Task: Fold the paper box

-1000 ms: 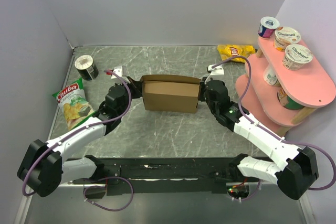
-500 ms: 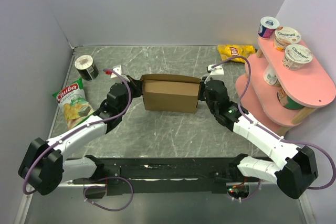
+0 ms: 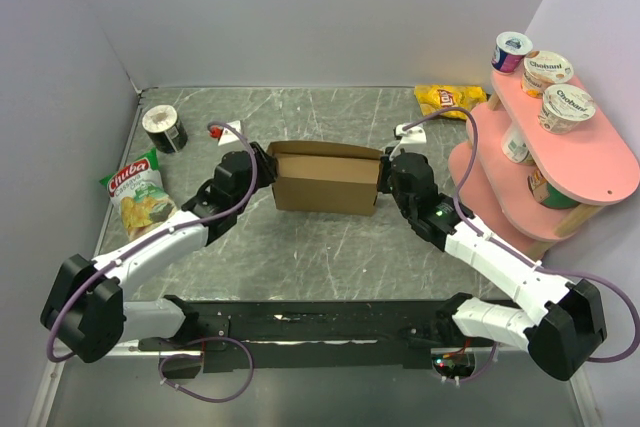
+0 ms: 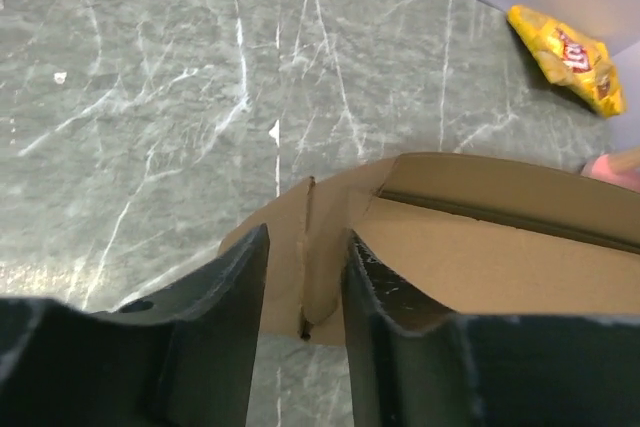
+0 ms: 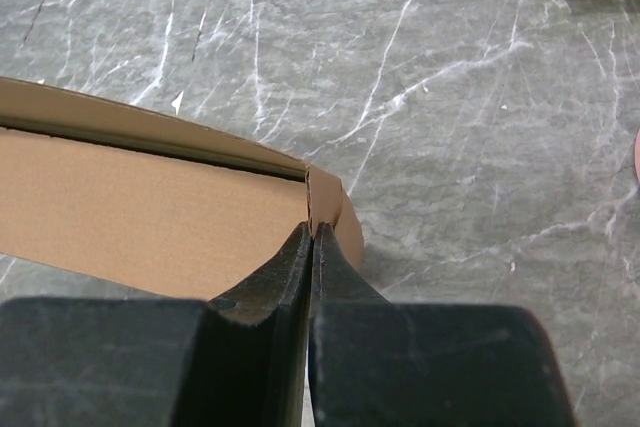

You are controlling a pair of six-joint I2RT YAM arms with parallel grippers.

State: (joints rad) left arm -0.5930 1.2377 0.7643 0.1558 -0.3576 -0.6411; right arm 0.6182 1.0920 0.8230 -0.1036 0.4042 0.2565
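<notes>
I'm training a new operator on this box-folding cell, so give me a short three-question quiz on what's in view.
1. What lies between the fingers of the left pincer? A) a flap of the paper box B) nothing C) a spoon
2. True or false: the right pincer stands wide open.
3. Fill in: the yogurt cups sit on the pink ____.
Key: 1 A; 2 false, it is shut at the box's end; 3 shelf.

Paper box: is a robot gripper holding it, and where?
Yes. The right gripper pinches the paper box by its right end flap. The left gripper is open around the left flap, not gripping.
</notes>
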